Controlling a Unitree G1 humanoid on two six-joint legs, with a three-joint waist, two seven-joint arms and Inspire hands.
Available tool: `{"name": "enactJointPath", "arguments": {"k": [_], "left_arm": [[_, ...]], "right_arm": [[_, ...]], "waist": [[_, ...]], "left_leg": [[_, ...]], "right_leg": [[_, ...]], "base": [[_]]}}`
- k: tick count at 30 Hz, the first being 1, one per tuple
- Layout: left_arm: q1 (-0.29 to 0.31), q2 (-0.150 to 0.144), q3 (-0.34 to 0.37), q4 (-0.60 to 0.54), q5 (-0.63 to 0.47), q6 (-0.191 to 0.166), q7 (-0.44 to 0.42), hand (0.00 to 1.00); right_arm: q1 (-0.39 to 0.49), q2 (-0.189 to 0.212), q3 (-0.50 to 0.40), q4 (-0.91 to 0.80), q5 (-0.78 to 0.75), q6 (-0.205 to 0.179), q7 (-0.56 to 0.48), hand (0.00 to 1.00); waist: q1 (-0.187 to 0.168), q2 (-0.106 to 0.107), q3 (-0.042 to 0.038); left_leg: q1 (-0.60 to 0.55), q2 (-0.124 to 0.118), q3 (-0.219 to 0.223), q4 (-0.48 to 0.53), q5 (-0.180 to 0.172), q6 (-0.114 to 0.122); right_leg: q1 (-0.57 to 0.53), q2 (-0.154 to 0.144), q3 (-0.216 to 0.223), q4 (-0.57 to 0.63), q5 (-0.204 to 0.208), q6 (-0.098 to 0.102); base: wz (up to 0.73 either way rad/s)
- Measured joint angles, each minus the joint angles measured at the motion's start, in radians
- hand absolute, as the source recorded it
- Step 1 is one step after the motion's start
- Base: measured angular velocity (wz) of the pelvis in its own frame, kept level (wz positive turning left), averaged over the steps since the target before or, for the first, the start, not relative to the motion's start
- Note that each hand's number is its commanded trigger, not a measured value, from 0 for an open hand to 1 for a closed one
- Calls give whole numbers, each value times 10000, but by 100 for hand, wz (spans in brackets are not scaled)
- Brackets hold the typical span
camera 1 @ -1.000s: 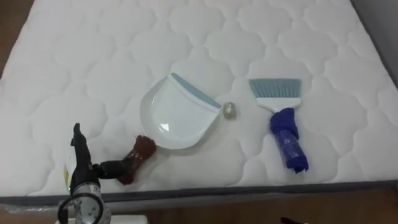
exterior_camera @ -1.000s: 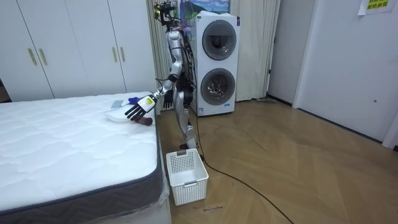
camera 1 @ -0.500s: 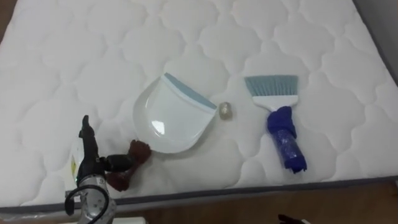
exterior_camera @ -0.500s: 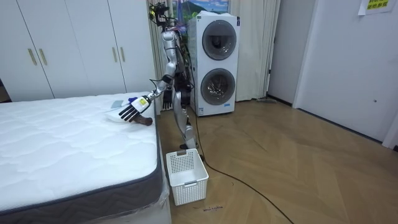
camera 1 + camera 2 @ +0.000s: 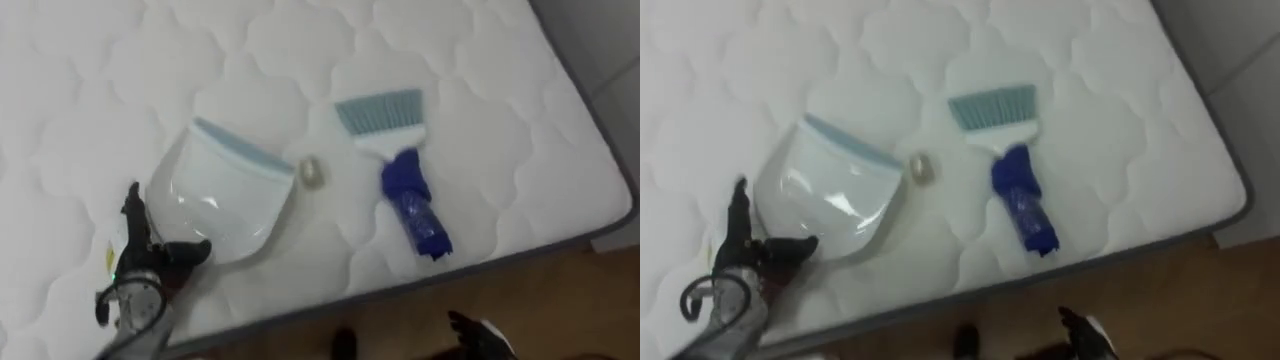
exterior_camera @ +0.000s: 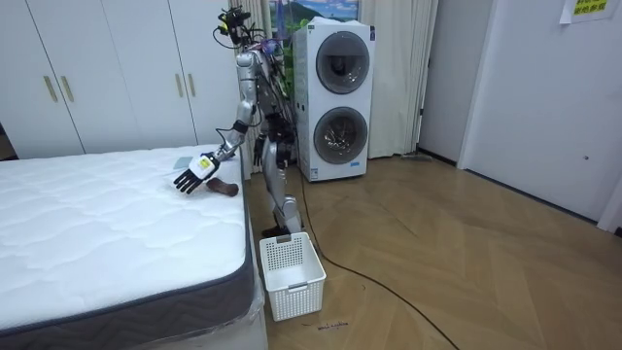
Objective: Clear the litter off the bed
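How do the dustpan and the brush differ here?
The dustpan is broad and white with a pale blue lip; the brush is narrow, with pale blue bristles and a dark blue handle. The left hand is by the dustpan's near end; the brush lies alone. Both lie on the mattress.

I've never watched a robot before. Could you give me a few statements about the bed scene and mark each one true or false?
1. A brush with a blue handle lies on the mattress, right of the dustpan. True.
2. The small scrap sits inside the dustpan. False: it lies on the mattress between dustpan and brush.
3. The left hand holds the brush. False: it is at the dustpan's near end, apart from the brush.
4. A white basket stands on the floor beside the bed. True.
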Motion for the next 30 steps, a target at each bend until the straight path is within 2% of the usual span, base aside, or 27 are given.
{"name": "enactJointPath", "arguments": {"k": [3, 10, 15, 17, 18, 19, 26, 30], "left_arm": [[-9, 2, -53, 90, -1, 6, -98, 0], [-1, -22, -142, 184, -14, 139, -380, 0], [34, -161, -224, 186, 10, 300, -411, 0], [176, -174, -379, 190, 6, 313, -436, 0], [315, -253, -377, 190, 18, 327, -477, 0], [414, -337, -381, 190, 29, 333, -494, 0], [926, -464, -485, 181, 29, 371, -597, 0], [1135, -460, -604, 8, 24, 336, -593, 0]], "right_arm": [[-51, 4, 12, 25, 31, 49, 101, 0], [-58, -43, 2, 22, 250, 318, 110, 0], [-59, -160, 18, 29, 256, 322, 174, 0], [-48, -222, 26, 71, 256, 324, 203, 0], [-50, -251, 32, 152, 254, 316, 229, 0], [-51, -279, 49, 206, 257, 306, 241, 0], [-54, -312, 410, 267, 431, 270, 272, 0], [-62, -292, 412, 264, 485, 199, 343, 0]], "waist": [[123, -102, -63], [204, -105, -73], [315, -70, -102], [329, 15, -187], [342, 99, -258], [352, 148, -289], [381, 122, -300], [420, 11, -291]], "left_leg": [[1, -92, 56, 52, 39, 64], [-173, -306, 116, 89, 176, 221], [-172, -351, 294, 54, 206, 261], [-180, -351, 293, 67, 206, 261], [-175, -350, 294, 57, 206, 262], [-168, -347, 300, 44, 207, 262], [-106, -349, 322, 73, 279, 253], [-118, -358, 320, 81, 281, 256]], "right_leg": [[32, -26, -200, -3, -22, 38], [31, -350, -446, 73, -35, 124], [27, -429, -434, 149, 10, 169], [27, -428, -441, 150, 39, 167], [27, -429, -454, 150, 39, 167], [27, -427, -466, 149, 39, 166], [56, -441, -478, 153, 22, 148], [58, -445, -477, 153, 10, 162]], "base": [[13], [16], [6], [0], [0], [0], [0], [1]]}}
